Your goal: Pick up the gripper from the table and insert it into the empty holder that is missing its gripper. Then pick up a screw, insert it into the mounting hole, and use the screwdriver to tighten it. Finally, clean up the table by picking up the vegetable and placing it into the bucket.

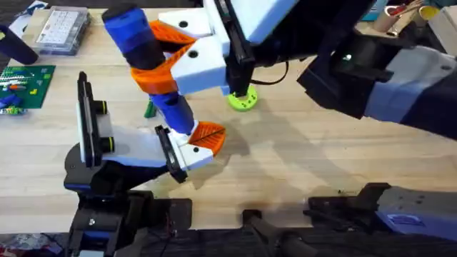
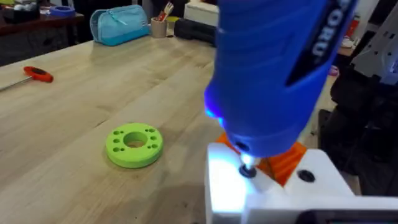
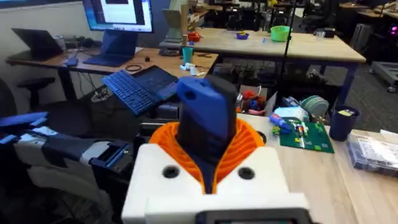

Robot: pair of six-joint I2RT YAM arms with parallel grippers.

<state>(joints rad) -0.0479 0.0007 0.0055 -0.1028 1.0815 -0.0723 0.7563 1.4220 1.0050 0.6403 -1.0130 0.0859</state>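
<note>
screwdriver: blue body, standing tilted above the worktop centre-left, bit pointing down into a white block in left wrist view.
right end effector: clenching round the screwdriver w/ white fingers + orange pads.
left end effector: sitting low under the bit; clenched.
vegetable: dark green, lying on worktop just beside screwdriver, mostly hidden.
green disc: lying flat near centre, apart from tool.
red-handled tool: lying further off on the worktop.
</note>
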